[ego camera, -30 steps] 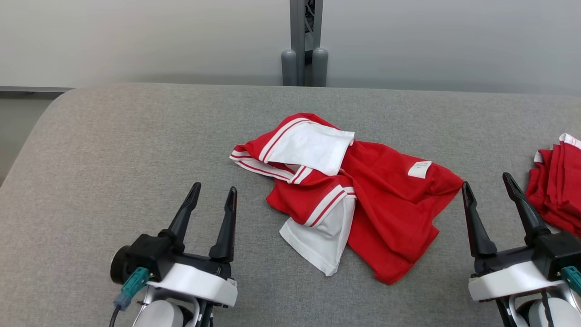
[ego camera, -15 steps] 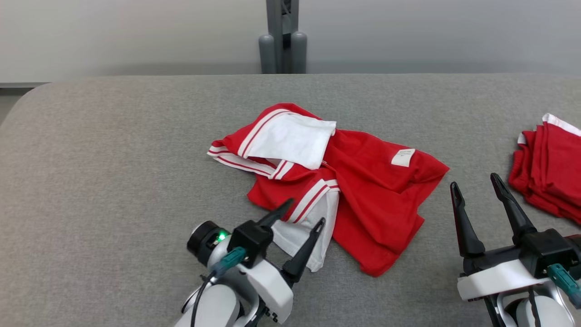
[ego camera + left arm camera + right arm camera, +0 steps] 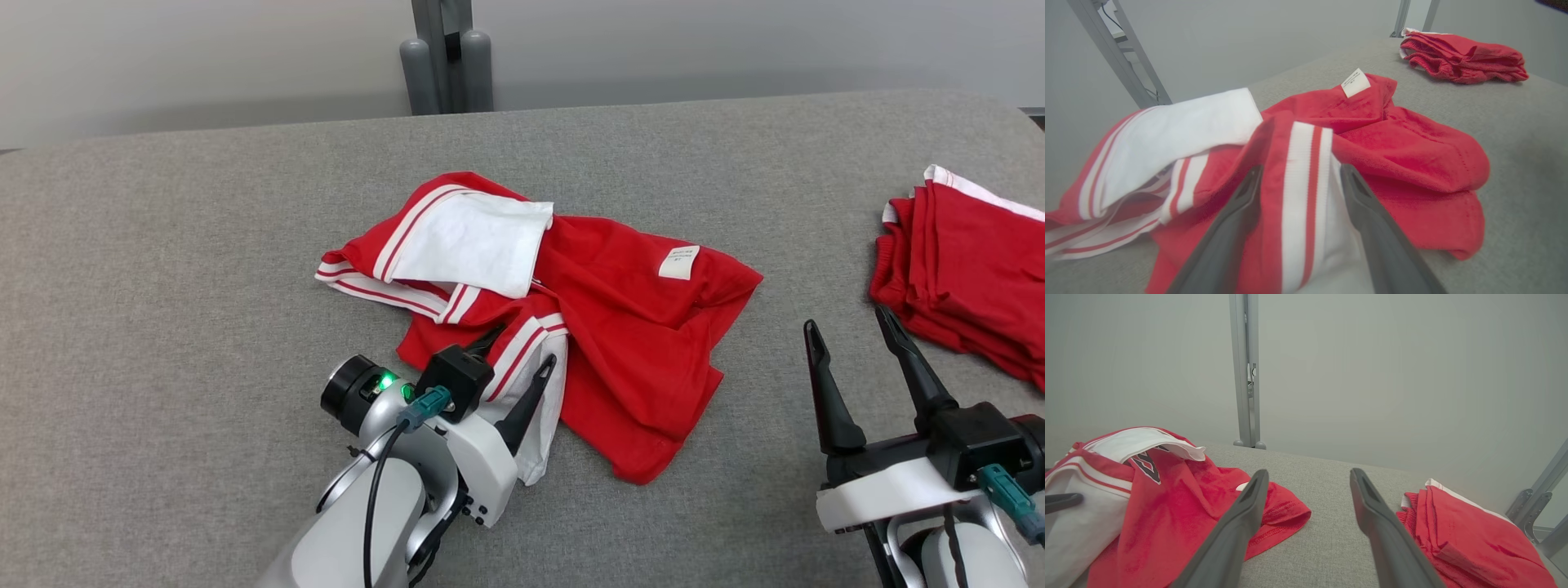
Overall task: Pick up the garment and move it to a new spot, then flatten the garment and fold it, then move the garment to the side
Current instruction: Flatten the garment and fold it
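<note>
The left gripper (image 3: pixel 525 345) reaches in from the lower left with its jaws apart. Its fingers (image 3: pixel 1229 228) sit either side of a raised fold on the garment's near-left part. In the left wrist view the red-and-white striped band (image 3: pixel 1302 196) and a white panel run up between them. The jaws have not closed on the fold, and I cannot tell whether the pads touch the cloth. The right gripper (image 3: pixel 846 318) is at the lower right, jaws wide with nothing between them. It is over bare table (image 3: pixel 163 286), just off the garment's right corner.

The garment (image 3: pixel 637 327) is red with white panels and striped trim, and lies crumpled about mid-table. A white label (image 3: pixel 678 262) faces up near its far right corner.

Left of the garment a wide bare stretch runs to the head view's left edge. The strip in front of the garment is bare too, apart from the left arm crossing it. On the right, a pile (image 3: pixel 971 261) of folded red clothes takes up that side. It is well apart from the garment and near the right gripper's outer finger, so the free gap there is the narrower one.

Behind the garment a bare band reaches the table's far edge, which curves off at the far right corner. Past that edge a grey post (image 3: pixel 445 49) stands before a pale wall (image 3: pixel 735 41).
</note>
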Robot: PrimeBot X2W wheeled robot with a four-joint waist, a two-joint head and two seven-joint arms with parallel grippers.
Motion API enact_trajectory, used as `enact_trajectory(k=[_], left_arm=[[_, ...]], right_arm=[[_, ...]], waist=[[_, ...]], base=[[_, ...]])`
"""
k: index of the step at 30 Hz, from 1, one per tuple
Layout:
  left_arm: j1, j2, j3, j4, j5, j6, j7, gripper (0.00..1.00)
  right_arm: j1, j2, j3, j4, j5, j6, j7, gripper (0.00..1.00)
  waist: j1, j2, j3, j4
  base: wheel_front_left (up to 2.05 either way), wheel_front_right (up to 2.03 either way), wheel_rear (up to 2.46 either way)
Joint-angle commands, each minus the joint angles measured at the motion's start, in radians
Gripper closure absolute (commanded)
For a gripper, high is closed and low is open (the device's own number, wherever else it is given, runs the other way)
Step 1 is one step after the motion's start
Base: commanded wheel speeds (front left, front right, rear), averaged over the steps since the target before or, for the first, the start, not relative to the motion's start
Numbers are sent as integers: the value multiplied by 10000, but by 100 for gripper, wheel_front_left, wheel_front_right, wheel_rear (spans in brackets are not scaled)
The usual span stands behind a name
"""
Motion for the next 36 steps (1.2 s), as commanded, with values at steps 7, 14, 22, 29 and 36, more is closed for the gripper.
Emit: enact_trajectory(k=[7, 14, 22, 29, 36], left_arm=[[-420, 41, 518, 278, -540, 361, -719, 100], [-489, 408, 2004, 59, -1511, 765, -1338, 100], [-363, 740, 3692, 1103, -2890, 1462, -1043, 100], [-501, 870, 4293, 2554, -3426, 2005, -658, 0], [-561, 1092, 4539, 2300, -3222, 1929, -1376, 0]], right_arm=[[26, -1, -65, 87, 11, -7, -50, 0], [31, -3, -54, 227, -81, -7, -50, 0], [-147, -4, 297, 457, -79, -7, -30, 0], [-230, -5, 481, 644, 3, -7, -16, 0], [-105, -2, 415, 655, 71, -7, -21, 0]], waist=[[0, 0, -71, 376], [0, 0, -313, 943], [0, 0, -295, 1065], [0, 0, -205, 924], [0, 0, -312, 995]], base=[[0, 0, 0], [0, 0, 0], [0, 0, 0], [0, 0, 0], [0, 0, 0]])
